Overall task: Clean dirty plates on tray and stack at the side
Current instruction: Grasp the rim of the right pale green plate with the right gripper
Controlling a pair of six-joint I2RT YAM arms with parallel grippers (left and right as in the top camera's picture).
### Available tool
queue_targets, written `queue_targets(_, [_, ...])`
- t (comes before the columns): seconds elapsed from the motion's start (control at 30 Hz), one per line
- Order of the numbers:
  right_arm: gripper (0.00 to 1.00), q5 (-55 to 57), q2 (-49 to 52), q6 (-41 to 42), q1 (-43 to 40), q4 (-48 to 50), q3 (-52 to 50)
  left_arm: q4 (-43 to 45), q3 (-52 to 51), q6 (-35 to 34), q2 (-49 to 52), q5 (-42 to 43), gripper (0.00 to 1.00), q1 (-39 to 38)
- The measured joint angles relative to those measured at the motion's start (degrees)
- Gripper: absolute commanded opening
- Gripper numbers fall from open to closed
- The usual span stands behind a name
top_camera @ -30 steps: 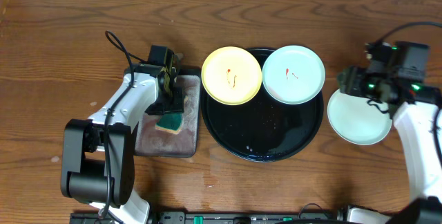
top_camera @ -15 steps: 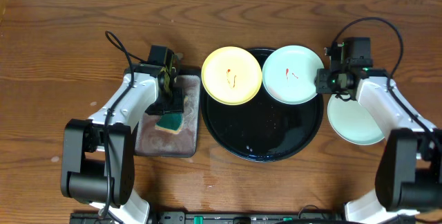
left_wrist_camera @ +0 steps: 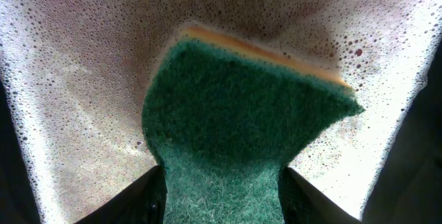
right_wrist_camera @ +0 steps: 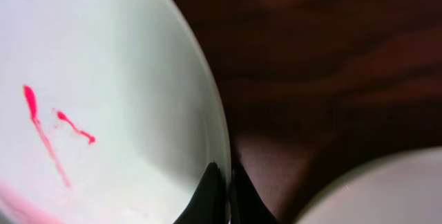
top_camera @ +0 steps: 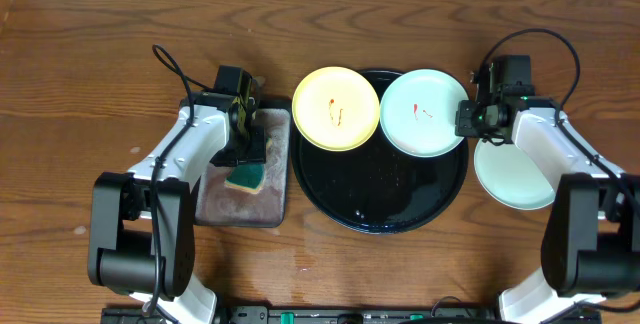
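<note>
Tray point(top_camera: 380, 199), round and glossy black, has a sudsy grey tray point(top_camera: 215, 204) just left of it. At the tray's far rim sit a yellow plate point(top_camera: 335, 109) and a smeared mint plate point(top_camera: 425, 111); a second mint plate point(top_camera: 510, 179) lies just right of the tray. The left gripper point(left_wrist_camera: 222, 189) clamps a green sponge point(left_wrist_camera: 242, 127) over the grey tray; the right gripper point(right_wrist_camera: 224, 193) is pinched tight on the smeared mint plate's right edge

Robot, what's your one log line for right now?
left claw: holds sponge | right claw: pinches smeared mint plate rim | yellow plate: dirty
</note>
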Motion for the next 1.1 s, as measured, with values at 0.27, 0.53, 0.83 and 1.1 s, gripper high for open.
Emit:
queue_targets(0.27, [0.01, -0.2, -10.4, -0.2, 0.0, -9.0, -0.1, 0.0, 0.0, 0.0, 0.0, 0.0, 0.54, 0.0])
queue_targets(0.53, [0.01, -7.6, -12.7, 0.1, 0.6, -22.1, -0.8, 0.0, 0.0, 0.0, 0.0, 0.0, 0.54, 0.0])
queue_targets(0.83, [0.01, -10.0, -12.6, 2.3, 3.4, -18.6, -9.3, -0.5, 0.0, 0.0, 0.0, 0.0, 0.58, 0.0])
queue_targets(1.1, [0.01, -10.6, -12.6, 3.7, 4.3, -14.1, -12.9, 0.3, -1.7, -0.2, 0.0, 0.1, 0.57, 0.0])
